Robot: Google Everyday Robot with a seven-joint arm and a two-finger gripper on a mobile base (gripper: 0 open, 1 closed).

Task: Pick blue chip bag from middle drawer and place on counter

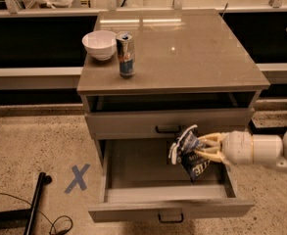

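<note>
The blue chip bag [191, 153], dark blue with white lettering and pale edges, hangs crumpled in my gripper [203, 150] above the right part of the open middle drawer [133, 168]. My white arm reaches in from the right, and the fingers [209, 141] are shut on the bag's right side. The bag is lifted off the drawer floor, in front of the grey drawer front above. The glossy grey-brown counter [192, 48] tops the cabinet.
A white bowl [99, 44] and a tall silver-blue drink can [126, 55] stand at the counter's left. A blue tape X [77, 177] marks the floor at left, beside a black pole [36, 199] and cable.
</note>
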